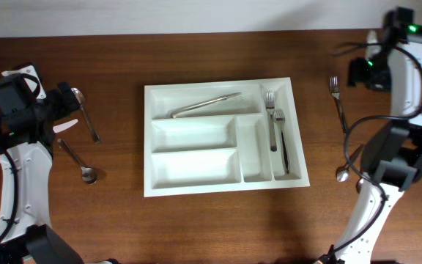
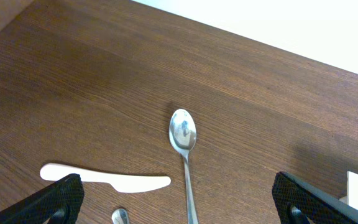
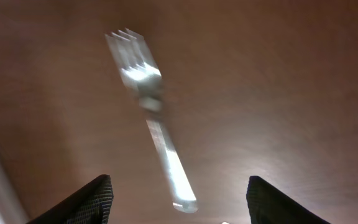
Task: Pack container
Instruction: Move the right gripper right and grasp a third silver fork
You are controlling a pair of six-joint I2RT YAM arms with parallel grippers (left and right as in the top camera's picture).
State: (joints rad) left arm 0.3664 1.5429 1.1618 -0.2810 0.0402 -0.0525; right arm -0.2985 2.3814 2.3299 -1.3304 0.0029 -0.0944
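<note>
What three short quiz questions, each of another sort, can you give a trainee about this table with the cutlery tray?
1. Count: how many forks lie inside the container?
2. Choose: what lies on the table below the right gripper? A. a spoon B. a fork C. a knife
3. True or false: the left gripper is open, above a spoon that lies on the table.

Key: 1. two; 2. B; 3. true.
</note>
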